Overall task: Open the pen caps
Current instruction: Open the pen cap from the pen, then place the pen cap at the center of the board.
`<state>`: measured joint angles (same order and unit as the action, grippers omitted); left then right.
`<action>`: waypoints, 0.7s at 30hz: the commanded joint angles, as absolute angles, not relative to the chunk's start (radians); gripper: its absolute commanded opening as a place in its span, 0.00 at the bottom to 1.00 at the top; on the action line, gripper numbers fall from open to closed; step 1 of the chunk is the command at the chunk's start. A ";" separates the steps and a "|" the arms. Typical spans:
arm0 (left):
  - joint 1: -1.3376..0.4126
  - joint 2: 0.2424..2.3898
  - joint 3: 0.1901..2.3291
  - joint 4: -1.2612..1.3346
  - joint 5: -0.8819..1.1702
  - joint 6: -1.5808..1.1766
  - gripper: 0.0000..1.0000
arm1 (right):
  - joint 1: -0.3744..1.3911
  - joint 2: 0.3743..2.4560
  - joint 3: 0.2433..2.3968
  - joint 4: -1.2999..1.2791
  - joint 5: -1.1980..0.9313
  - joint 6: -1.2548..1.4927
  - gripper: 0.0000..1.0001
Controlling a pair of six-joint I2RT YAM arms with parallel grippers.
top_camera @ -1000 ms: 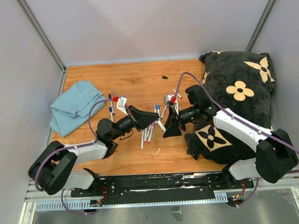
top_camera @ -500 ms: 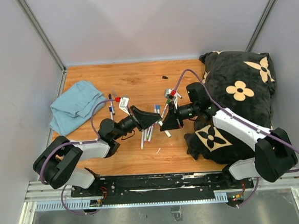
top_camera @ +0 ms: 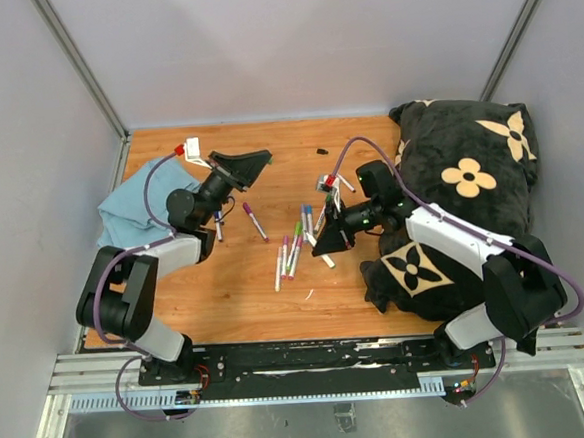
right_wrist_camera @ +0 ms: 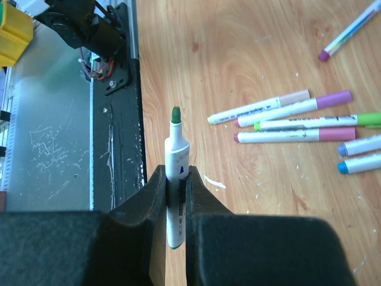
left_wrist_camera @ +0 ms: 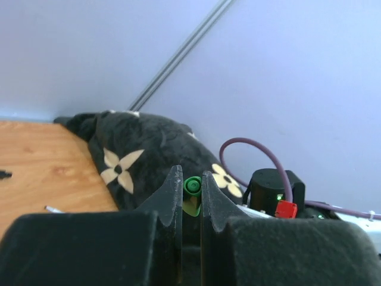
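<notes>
A green cap (left_wrist_camera: 191, 186) is off its pen and pinched between the closed fingers of the left gripper (left_wrist_camera: 190, 177), which hangs over the far-left part of the wooden table (top_camera: 227, 294), beside the crumpled blue cloth (top_camera: 136, 212). The uncapped white marker (right_wrist_camera: 176, 161), its green tip bare and pointing away from the wrist, is clamped by its barrel in the right gripper (right_wrist_camera: 176, 174). That gripper's fingers are closed tight on the marker, over the middle of the table and just to the left of the black pillow with cream flowers (top_camera: 470, 181). Other caps are still on their pens. In the right wrist view a purple cap (right_wrist_camera: 336, 97), a pink cap (right_wrist_camera: 337, 134) and a light green cap (right_wrist_camera: 370, 118) sit on white markers lying side by side on the wood, with two blue caps (right_wrist_camera: 345, 168) below them at the frame's edge. From above, this loose cluster of markers (top_camera: 290, 257) lies between the two grippers. One magenta-capped marker (top_camera: 255, 222) lies apart, nearer the left arm.
</notes>
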<state>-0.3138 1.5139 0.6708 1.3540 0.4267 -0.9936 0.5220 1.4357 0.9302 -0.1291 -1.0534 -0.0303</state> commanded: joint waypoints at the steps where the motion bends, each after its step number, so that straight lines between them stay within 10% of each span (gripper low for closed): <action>1: -0.300 1.617 0.693 1.376 0.414 -1.044 0.00 | 0.491 1.456 0.967 -0.229 -0.943 -0.089 0.01; 21: -0.402 2.306 1.708 0.041 0.172 -0.957 0.00 | 0.307 1.513 1.063 -0.346 -0.584 -0.190 0.01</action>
